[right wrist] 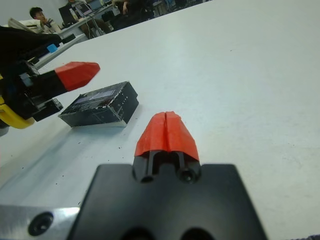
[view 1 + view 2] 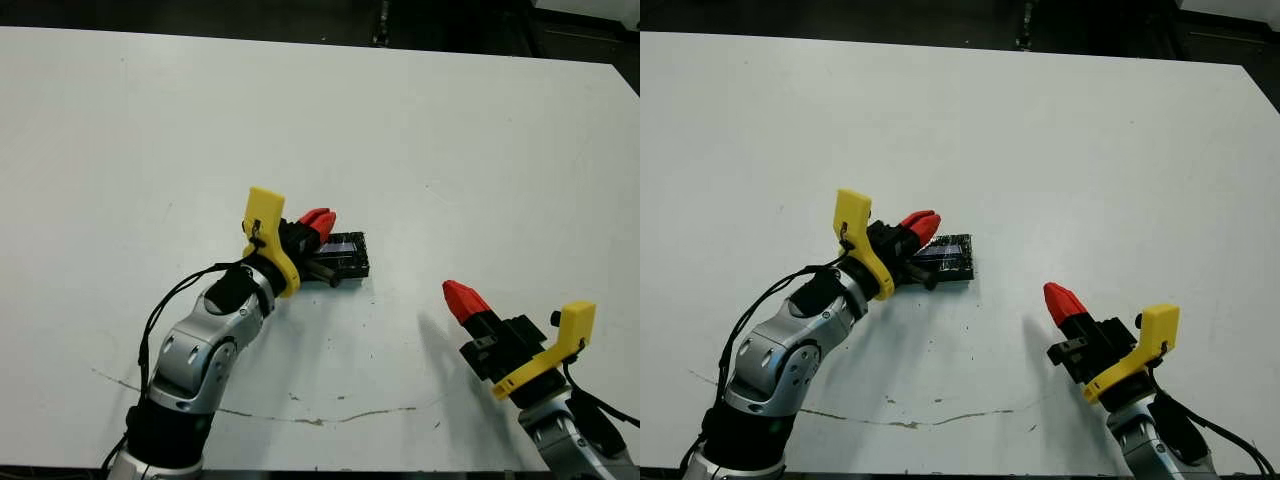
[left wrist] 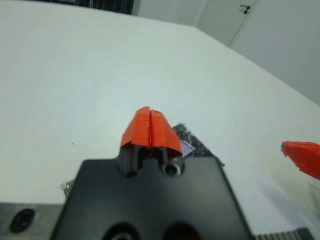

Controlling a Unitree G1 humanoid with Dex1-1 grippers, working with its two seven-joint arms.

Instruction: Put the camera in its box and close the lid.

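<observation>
The lid (image 2: 343, 256), black and glittery with a pale stripe on top, lies flat on the table near the middle, covering what is beneath it. The camera is hidden from every view, and only a white edge of the box shows beneath the lid. My left gripper (image 2: 320, 222) is shut, with its red tips held together over the lid's left end; whether they touch it I cannot tell. In the right wrist view the lid (image 1: 102, 104) lies just under those tips. My right gripper (image 2: 462, 297) is shut with nothing in it, low over the table, a hand's width to the right of the lid.
A thin dark crack (image 2: 300, 415) runs across the white table (image 2: 420, 130) near its front edge. Small dark specks lie around the lid. A person (image 1: 37, 15) sits at desks beyond the table in the right wrist view.
</observation>
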